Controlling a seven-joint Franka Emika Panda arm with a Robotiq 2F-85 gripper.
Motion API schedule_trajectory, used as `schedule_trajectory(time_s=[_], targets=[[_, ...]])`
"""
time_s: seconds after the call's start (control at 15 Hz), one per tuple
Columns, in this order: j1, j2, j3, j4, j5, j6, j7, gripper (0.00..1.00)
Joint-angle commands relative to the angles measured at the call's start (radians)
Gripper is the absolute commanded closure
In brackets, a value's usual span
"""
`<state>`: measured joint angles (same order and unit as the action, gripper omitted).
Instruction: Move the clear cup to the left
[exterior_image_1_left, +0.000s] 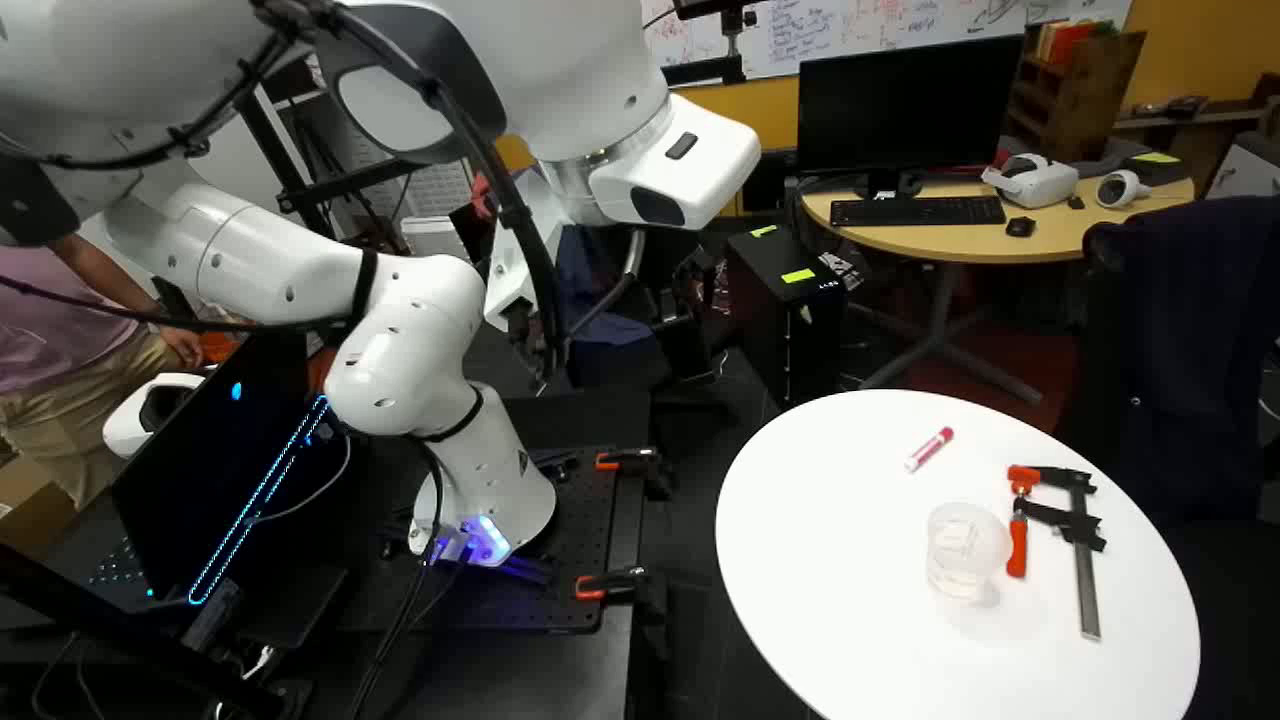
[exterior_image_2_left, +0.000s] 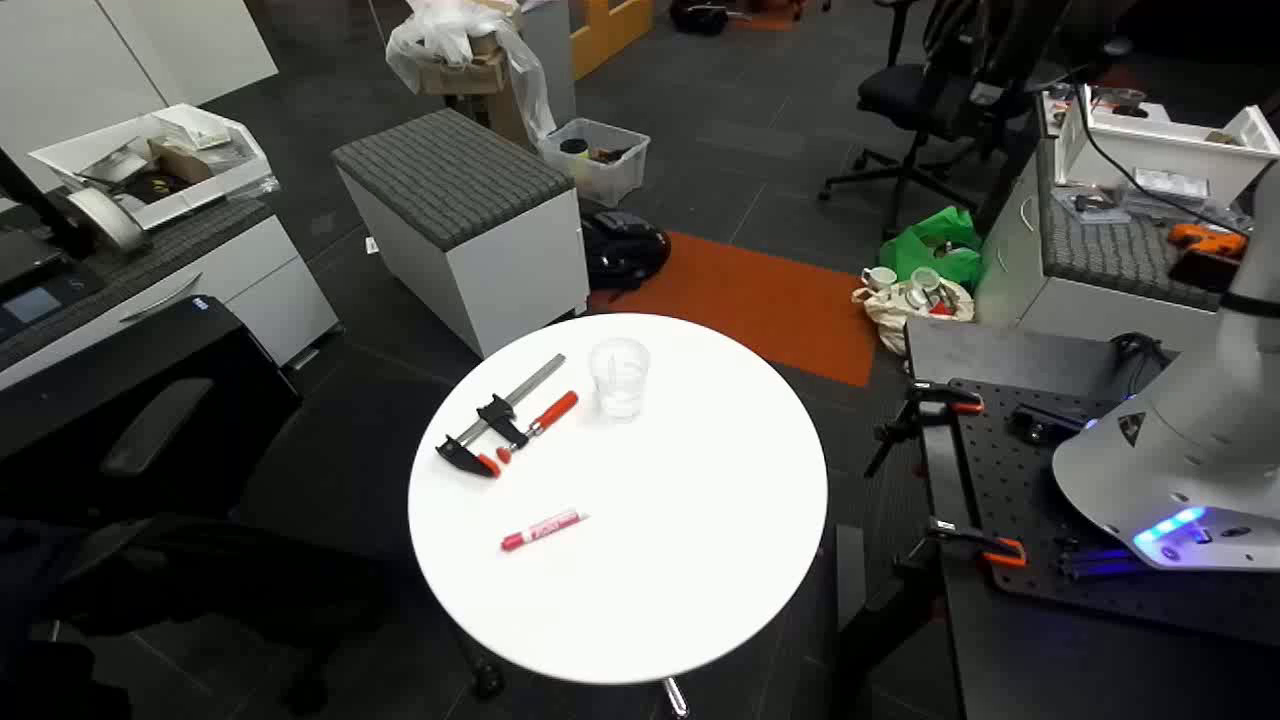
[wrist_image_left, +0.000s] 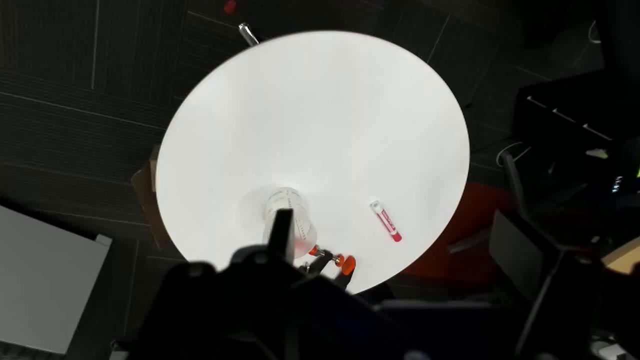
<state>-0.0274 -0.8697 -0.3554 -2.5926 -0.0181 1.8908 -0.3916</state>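
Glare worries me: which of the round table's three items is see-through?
The clear tumbler, standing beside the bar clamp; the clamp and the red-and-white marker are both opaque.

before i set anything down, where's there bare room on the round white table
The broadest bare patch of the white table runs from the clear cup and the red marker to its side facing the robot's base. A smaller one lies between marker and clamp. It's crowded where the cup stands close beside the clamp's red handle.
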Motion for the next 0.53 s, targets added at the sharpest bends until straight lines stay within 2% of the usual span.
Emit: schedule_trajectory(time_s=[0.0,0.47], targets=[[-0.018,0.006,0.014,0.002,0.013,-0.002,-0.012,0.00],[-0.014,0.012,0.013,0.003,0.018,0.010,-0.010,0.00]])
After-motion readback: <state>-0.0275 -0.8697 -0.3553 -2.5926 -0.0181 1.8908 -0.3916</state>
